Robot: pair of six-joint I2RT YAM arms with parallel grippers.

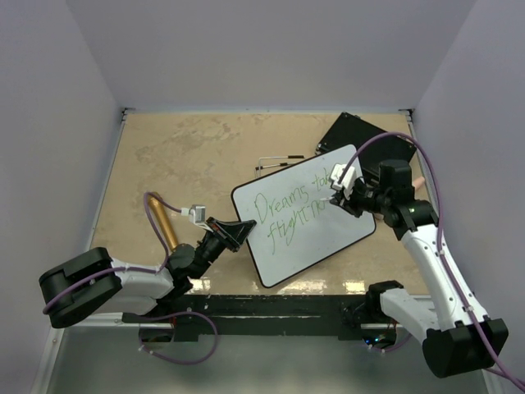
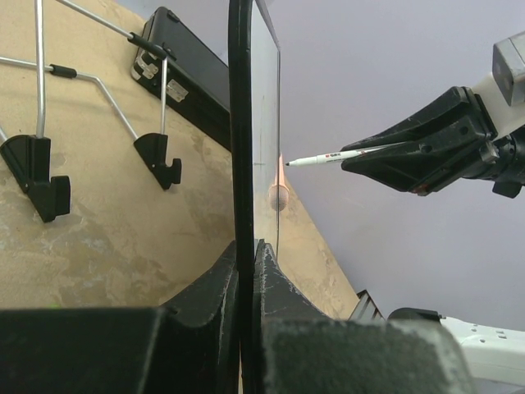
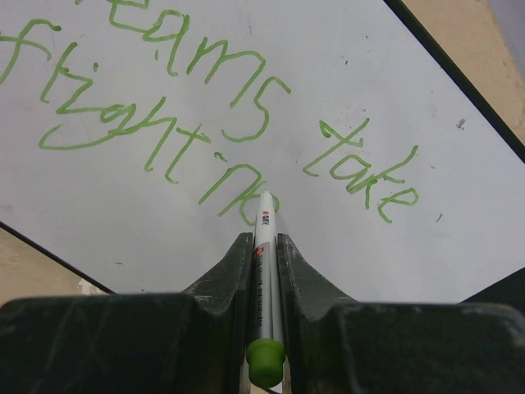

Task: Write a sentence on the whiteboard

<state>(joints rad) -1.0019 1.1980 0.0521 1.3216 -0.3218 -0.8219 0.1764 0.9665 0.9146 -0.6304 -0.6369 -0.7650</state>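
Over tan tabletop (image 1: 180,156), mid-sentence: left gripper (image 1: 233,233) pinching whiteboard (image 1: 316,242) at 9 o'clock, right gripper (image 1: 343,197) clamping marker (image 3: 264,279) at 2 o'clock; next, probably steady tip contact finishing line two.

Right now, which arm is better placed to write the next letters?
Right. The right gripper is shut on the marker, tip at the whiteboard beside the last green letters. The left gripper is clamped on the board's edge, steadying it.
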